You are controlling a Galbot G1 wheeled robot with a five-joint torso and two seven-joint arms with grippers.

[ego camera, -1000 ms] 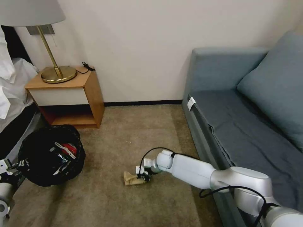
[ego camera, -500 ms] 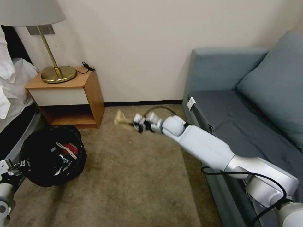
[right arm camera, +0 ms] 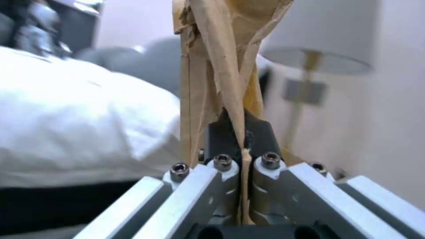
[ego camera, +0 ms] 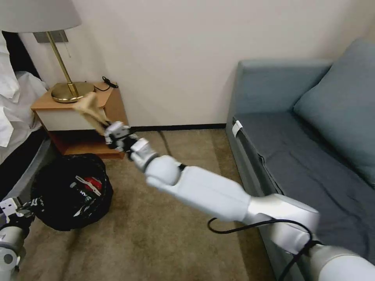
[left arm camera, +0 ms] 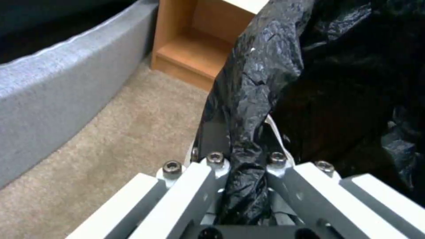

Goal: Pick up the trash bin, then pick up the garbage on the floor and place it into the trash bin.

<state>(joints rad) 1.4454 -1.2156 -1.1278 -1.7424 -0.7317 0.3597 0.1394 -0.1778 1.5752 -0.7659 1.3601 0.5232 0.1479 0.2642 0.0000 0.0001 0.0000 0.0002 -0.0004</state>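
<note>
My right arm: glossy white rounded shells, silver-grey elbow joint, black cable looping beneath. Both grippers, right gripper and left gripper: white angled link bars, dark fingers, hex-socket screws in a row.

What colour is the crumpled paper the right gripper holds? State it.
Light brown; the crumpled paper shows best in the right wrist view.

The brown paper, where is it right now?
The brown paper is pinched in the right hand, up in the air in front of the nightstand, above the trash bin.
</note>
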